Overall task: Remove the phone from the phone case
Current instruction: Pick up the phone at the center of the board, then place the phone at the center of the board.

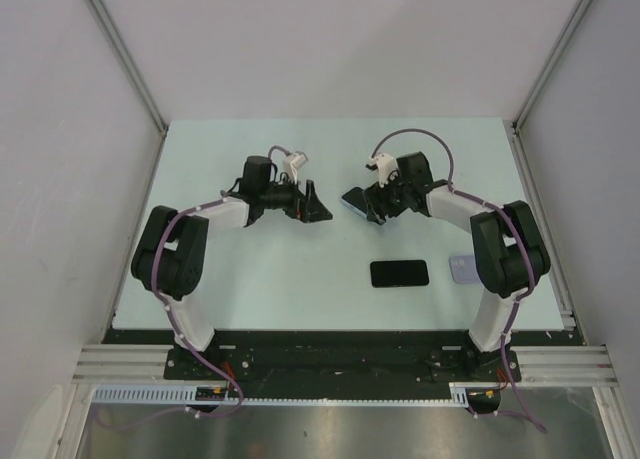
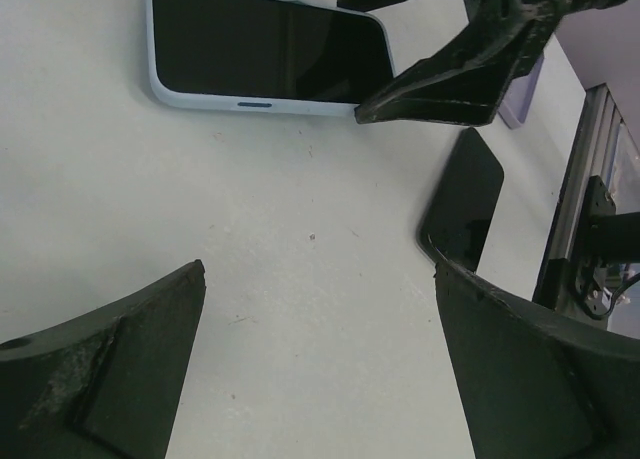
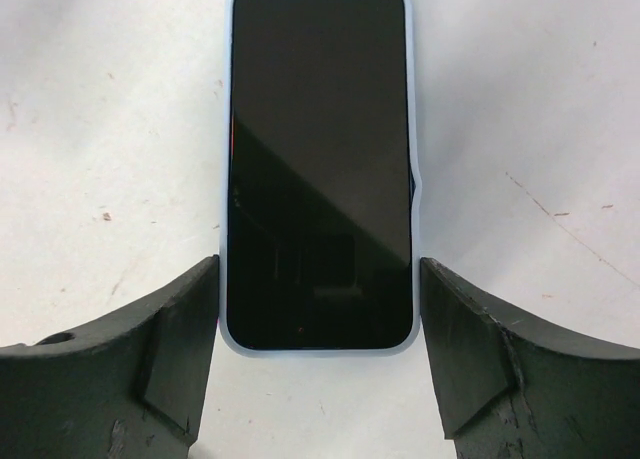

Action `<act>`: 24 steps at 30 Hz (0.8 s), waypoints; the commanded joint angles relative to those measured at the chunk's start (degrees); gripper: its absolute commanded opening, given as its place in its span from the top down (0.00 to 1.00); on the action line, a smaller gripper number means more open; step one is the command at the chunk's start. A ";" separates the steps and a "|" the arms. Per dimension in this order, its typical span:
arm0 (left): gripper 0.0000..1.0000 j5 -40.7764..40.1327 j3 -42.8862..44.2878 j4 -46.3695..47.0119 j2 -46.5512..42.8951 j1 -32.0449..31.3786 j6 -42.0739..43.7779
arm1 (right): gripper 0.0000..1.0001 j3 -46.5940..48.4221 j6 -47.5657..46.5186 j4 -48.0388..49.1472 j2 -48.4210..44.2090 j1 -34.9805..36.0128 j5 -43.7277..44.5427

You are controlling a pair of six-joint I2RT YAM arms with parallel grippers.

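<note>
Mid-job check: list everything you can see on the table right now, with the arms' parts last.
table: one, pale, under everything
cased phone: one, black screen in pale blue case, held in the right claw, mid-table
bare phone: one, black, flat, nearer the front edge, apart from the cased phone
lilac flat item: one, right of the bare phone, partly hidden; perhaps a case
left claw: one, black, open, empty, left of the cased phone
right claw: one, black, gripping the cased phone's end
</note>
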 commanded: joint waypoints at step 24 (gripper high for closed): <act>0.03 -1.41 -1.24 5.42 -0.43 1.58 -8.95 | 0.64 1.29 -5.17 0.92 0.53 7.74 0.57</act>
